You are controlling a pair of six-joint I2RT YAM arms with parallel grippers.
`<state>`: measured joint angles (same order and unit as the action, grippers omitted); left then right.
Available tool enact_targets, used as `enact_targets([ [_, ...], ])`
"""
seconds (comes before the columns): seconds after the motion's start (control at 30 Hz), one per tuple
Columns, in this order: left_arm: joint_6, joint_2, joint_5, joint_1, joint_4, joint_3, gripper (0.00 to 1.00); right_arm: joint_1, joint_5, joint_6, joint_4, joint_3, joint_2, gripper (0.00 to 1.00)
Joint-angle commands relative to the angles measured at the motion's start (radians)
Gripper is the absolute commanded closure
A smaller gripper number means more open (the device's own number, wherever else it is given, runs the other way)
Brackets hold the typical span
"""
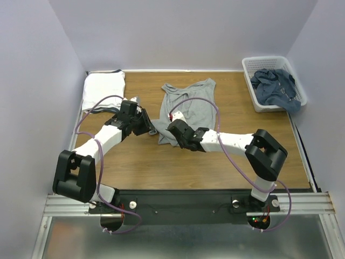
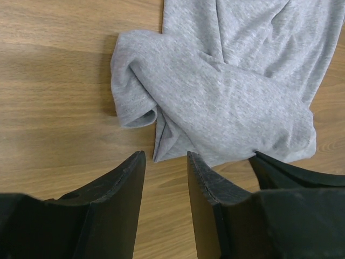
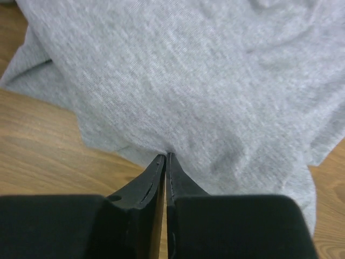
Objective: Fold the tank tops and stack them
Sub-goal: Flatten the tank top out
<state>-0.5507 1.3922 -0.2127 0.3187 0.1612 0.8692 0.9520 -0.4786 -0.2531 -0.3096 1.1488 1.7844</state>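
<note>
The tank tops are found in 3 places, and the task is judged to be at an early stage. The grey tank top (image 1: 191, 102) is the largest piece. It is spread on the table (image 1: 135, 167) directly ahead of both grippers, with its far part flat and its near corner bunched into a loose roll. No clean fold is seen on it yet.

Far off to the right of the right gripper (image 3: 166, 156), blue cloth (image 1: 275, 86) is heaped in the white basket (image 1: 267, 58); how many tops are there cannot be told. Beyond the left gripper (image 2: 165, 155) and to its left, a white tank top (image 1: 103, 89) is laid folded, so the stack is counted as begun.

The right gripper's jaws are pressed almost together on the near hem of the grey tank top. The left gripper's jaws are held apart with nothing between them, and the bunched corner is lying just past their tips, not touched.

The grey tank top is yet to be folded and carried to the white tank top. The blue cloth is left after that.
</note>
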Motion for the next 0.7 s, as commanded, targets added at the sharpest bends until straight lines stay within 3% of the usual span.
enact_targets([
  [0.0, -0.020, -0.042, -0.022, 0.002, -0.061, -0.032, 0.52, -0.024, -0.066, 0.000, 0.046, 0.052, -0.059, 0.92],
  [0.13, -0.023, -0.042, -0.025, 0.005, -0.080, -0.059, 0.52, -0.064, -0.060, 0.003, 0.030, 0.065, -0.075, 0.99],
  [0.37, -0.032, -0.019, -0.010, 0.014, -0.127, -0.087, 0.50, -0.157, -0.069, -0.024, 0.007, 0.103, -0.095, 1.00],
  [0.67, -0.042, 0.091, 0.084, 0.017, -0.155, -0.003, 0.49, -0.346, -0.064, -0.040, -0.008, 0.302, -0.022, 1.00],
])
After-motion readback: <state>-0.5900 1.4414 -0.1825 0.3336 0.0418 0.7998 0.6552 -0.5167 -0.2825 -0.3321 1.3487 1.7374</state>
